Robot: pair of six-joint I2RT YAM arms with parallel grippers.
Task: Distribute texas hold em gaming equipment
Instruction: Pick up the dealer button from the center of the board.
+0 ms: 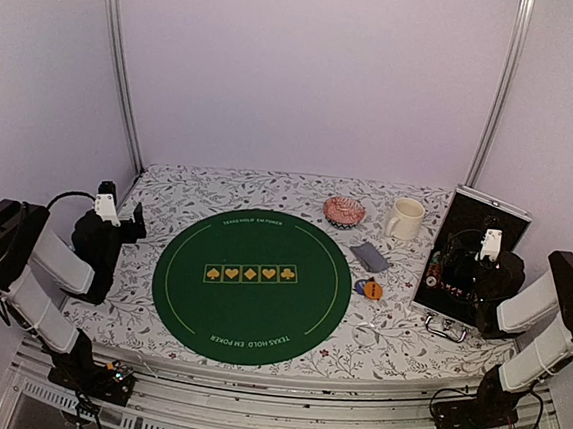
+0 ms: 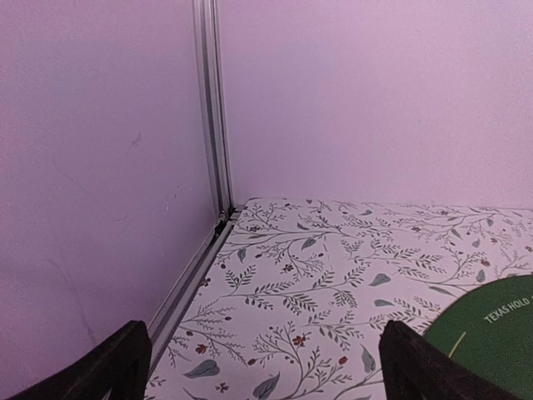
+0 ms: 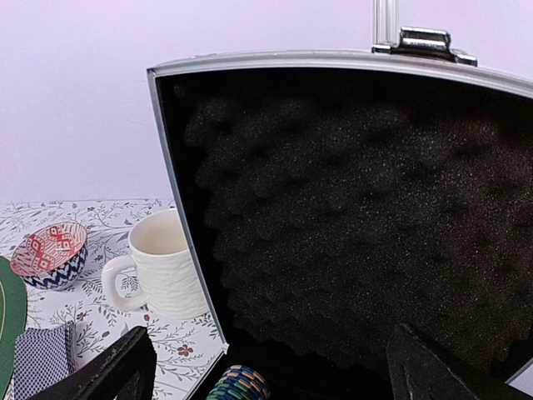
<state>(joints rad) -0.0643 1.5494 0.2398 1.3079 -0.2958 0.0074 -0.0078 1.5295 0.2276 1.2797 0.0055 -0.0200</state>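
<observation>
Both your left gripper [image 2: 262,337] and right gripper [image 3: 271,337] stand released and empty, the right poised at the open case [image 1: 461,225] holding a chip stack [image 3: 238,383], while cards [image 1: 369,256] and buttons [image 1: 368,288] lie just beside the green mat [image 1: 248,312], nothing dealt onto it, so distribution appears barely begun.

A cream ceramic mug [image 1: 405,218] stood beside a pink-patterned round bowl [image 1: 344,212] on the floral tablecloth [image 1: 199,187]; a silver-edged, foam-lined case [image 3: 350,208] stood open just beside them.
</observation>
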